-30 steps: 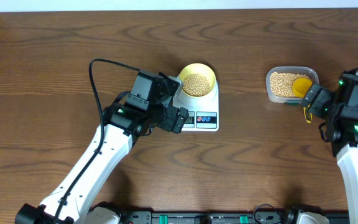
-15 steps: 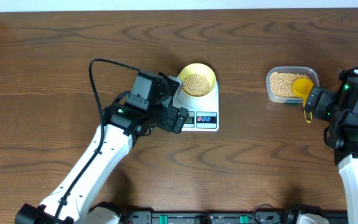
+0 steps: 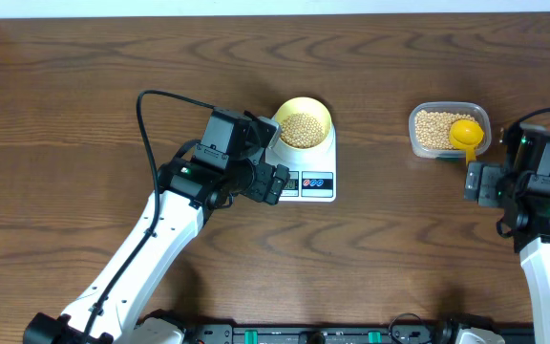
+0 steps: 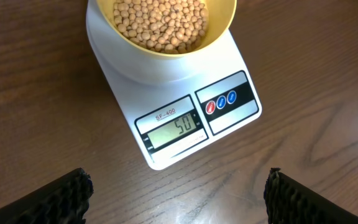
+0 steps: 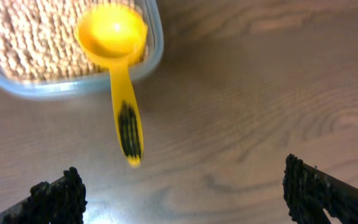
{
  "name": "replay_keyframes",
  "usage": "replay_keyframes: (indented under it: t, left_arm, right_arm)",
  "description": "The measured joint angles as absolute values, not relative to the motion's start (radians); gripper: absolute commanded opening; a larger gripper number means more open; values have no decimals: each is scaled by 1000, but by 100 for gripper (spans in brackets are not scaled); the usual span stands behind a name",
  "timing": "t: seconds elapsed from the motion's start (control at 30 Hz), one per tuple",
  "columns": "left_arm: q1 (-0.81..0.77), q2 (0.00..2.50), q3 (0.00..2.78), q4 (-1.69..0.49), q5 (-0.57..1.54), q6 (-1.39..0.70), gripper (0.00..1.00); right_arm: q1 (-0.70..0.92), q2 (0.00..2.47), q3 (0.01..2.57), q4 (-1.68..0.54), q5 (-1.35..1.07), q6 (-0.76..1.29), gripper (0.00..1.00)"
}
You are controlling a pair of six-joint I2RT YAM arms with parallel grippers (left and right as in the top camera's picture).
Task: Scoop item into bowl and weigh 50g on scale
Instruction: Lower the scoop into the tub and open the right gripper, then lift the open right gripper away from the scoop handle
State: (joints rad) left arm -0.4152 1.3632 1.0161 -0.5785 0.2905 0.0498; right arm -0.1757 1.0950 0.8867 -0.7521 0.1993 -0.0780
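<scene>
One table (image 3: 84, 76) of dark wood carries everything. Two arms reach in from 6 o'clock: the left arm (image 3: 160, 229) and the right arm (image 3: 542, 248). The left gripper (image 4: 179, 202) hovers at the scale's 9 o'clock side, jaws spread wide, holding nothing. The right gripper (image 5: 191, 199) sits near the tub's 5 o'clock, jaws fully apart and empty. One white scale (image 3: 318, 182) lies near the centre, its one display (image 4: 173, 129) reading 50. One clear tub (image 3: 418, 143) stands well apart at the scale's 3 o'clock. One bowl (image 3: 318, 110) sits on the scale's 12 o'clock end. One yellow scoop (image 3: 466, 132) rests in the tub, handle pointing to 6 o'clock over the rim. Many beans (image 3: 301, 129) form two lots: one in the bowl, one in the tub.
</scene>
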Motion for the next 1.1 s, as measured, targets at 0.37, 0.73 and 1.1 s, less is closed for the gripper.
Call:
replay_keyframes:
  t: [0.37, 0.73, 1.1]
  left_arm:
    - [-415, 1363, 1016, -579, 290, 50, 90]
    - [-415, 1363, 1016, -579, 290, 50, 90]
    - [-415, 1363, 1016, -579, 290, 50, 90]
  right_arm:
    - [-176, 1095, 887, -900, 182, -81, 99]
    - [-176, 1095, 887, -900, 153, -82, 99]
    - [-176, 1095, 887, -901, 126, -82, 99]
